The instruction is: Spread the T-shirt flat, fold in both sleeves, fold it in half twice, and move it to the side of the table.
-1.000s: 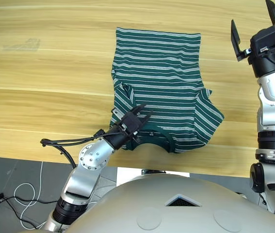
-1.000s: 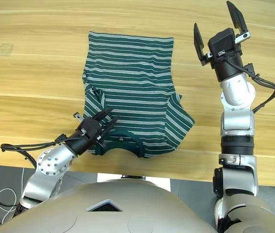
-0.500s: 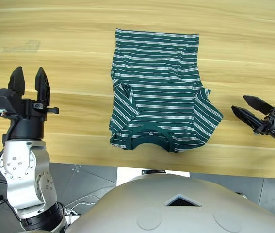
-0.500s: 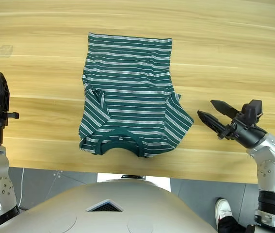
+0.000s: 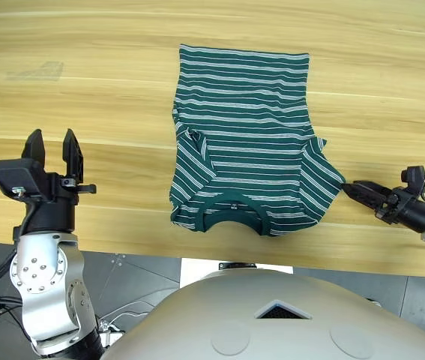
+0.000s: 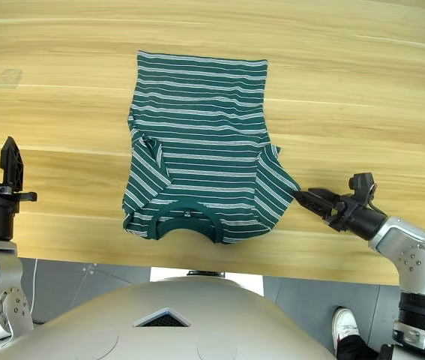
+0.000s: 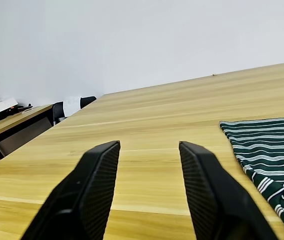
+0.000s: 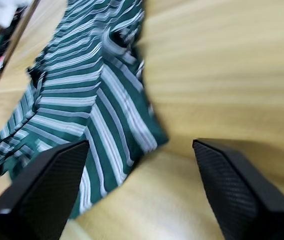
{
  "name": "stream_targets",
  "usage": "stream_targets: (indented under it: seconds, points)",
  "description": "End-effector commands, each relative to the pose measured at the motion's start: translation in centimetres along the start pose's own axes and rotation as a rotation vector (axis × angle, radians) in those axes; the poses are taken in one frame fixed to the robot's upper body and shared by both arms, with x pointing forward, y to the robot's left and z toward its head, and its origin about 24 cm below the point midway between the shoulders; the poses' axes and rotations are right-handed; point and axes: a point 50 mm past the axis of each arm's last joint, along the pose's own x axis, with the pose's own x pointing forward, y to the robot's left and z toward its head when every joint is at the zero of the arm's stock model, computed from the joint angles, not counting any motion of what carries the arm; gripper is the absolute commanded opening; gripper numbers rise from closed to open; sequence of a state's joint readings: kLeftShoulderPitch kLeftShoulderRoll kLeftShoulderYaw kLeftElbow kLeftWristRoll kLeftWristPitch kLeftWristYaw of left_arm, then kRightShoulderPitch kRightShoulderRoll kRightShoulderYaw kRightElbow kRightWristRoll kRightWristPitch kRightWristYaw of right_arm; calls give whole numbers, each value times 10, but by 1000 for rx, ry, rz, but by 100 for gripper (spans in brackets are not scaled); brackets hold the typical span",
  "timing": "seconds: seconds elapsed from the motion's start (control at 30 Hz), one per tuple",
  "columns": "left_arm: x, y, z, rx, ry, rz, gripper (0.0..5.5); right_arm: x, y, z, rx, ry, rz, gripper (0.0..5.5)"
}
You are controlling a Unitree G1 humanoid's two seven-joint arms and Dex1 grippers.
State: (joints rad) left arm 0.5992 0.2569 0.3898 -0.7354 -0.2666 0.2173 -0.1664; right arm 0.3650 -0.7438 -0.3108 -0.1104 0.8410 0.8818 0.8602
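One long wooden desk (image 5: 85, 112) carries everything, its pale planks running from side to side. On it, about midway across and close to the near edge, lies a dark green T-shirt (image 5: 246, 127) with thin white stripes. Its collar (image 5: 231, 200) points toward the robot and its straight hem lies at the far end. The left sleeve (image 5: 191, 150) is tucked in over the body, with some creasing there, while the right sleeve (image 5: 324, 171) juts out sideways onto the bare wood.

At that right sleeve, the right pincer (image 5: 351, 187) lies low over the desk, pointing inward, its tips just beside the sleeve's outer corner. I cannot tell whether they touch the cloth. Its two fingers stand apart, holding nothing.

Well off to the shirt's left, the left pincer (image 5: 52, 138) is raised and held level near the desk's near edge, fingers parted and empty.
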Motion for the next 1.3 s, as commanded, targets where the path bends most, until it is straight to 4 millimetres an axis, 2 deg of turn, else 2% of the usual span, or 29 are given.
stream_targets:
  seconds: [0.03,0.33,0.6,1.1,1.3]
  points:
    - [1,-4,-3,5,10,-3,218,-9,2,-3,-6,52,83,385]
    - [2,-11,-9,23,28,-13,218,8,-7,-4,-14,46,49,385]
    - [7,-13,-13,36,37,-16,218,28,-3,-3,-36,51,56,385]
    - [10,-18,-22,28,63,-29,218,36,-11,-2,-104,51,14,385]
    - [9,-21,-25,34,75,-40,221,35,-13,-2,-132,51,25,279]
